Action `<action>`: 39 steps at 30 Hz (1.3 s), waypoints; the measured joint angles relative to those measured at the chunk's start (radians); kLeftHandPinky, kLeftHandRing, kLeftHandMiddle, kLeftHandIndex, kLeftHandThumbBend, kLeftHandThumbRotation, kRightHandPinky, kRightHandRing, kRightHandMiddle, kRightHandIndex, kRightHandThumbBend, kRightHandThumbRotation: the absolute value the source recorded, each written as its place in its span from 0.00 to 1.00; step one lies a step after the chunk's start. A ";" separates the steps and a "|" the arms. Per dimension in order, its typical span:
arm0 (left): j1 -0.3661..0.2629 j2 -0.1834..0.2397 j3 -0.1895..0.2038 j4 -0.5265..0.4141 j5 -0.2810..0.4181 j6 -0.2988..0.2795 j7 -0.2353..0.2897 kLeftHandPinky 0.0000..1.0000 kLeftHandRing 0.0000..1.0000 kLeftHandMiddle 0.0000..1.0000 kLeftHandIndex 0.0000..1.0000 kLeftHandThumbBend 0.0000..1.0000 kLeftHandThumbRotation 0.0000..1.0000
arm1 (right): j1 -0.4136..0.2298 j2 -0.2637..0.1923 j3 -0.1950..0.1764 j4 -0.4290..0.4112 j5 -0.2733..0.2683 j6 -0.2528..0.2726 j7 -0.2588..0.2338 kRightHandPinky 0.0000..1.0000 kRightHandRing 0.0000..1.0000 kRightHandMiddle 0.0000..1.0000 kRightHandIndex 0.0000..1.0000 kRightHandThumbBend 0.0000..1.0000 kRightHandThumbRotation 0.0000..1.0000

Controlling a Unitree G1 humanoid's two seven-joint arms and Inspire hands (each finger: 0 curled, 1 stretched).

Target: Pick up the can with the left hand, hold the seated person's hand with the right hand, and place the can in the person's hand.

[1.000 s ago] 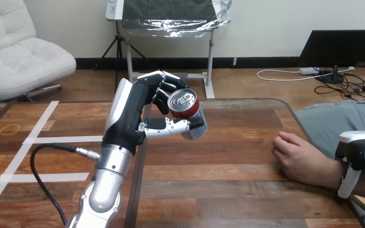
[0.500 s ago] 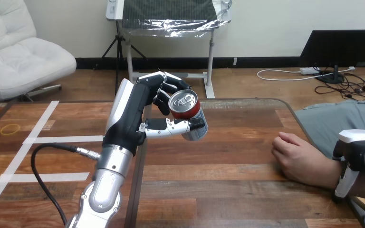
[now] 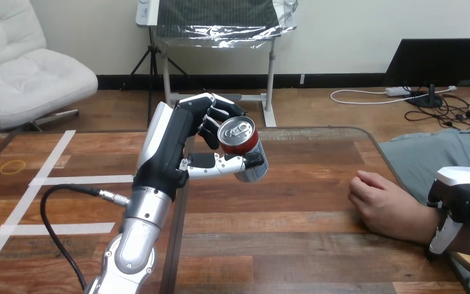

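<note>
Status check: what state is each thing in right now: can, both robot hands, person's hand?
Can: held off the table, tilted, top toward the camera.
Left hand: raised, shut on the can.
Person's hand: resting palm down on the table, empty.
Right hand: at the person's wrist; whether it grips cannot be told.

1. Above the surface [image 3: 281, 245], middle: can [image 3: 243, 149] in the left hand [image 3: 174, 147].
2. Well right, resting on the surface: person's hand [image 3: 382, 205].
3. At its wrist, far right: right hand [image 3: 459, 193].
</note>
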 measured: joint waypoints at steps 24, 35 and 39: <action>0.000 -0.011 -0.001 0.000 -0.001 0.036 -0.012 0.37 0.41 0.46 0.53 0.61 0.00 | 0.142 -0.045 -0.094 -0.170 0.072 -0.048 -0.055 0.35 0.42 0.48 0.51 0.73 0.00; 0.000 -0.015 -0.006 0.000 -0.001 0.054 -0.024 0.37 0.41 0.46 0.53 0.61 0.00 | 0.201 -0.063 -0.145 -0.241 0.115 -0.073 -0.074 0.35 0.41 0.47 0.53 0.71 0.00; -0.001 -0.015 -0.009 0.000 -0.001 0.054 -0.029 0.37 0.41 0.46 0.53 0.60 0.00 | 0.221 -0.067 -0.161 -0.266 0.121 -0.083 -0.080 0.35 0.41 0.47 0.53 0.72 0.00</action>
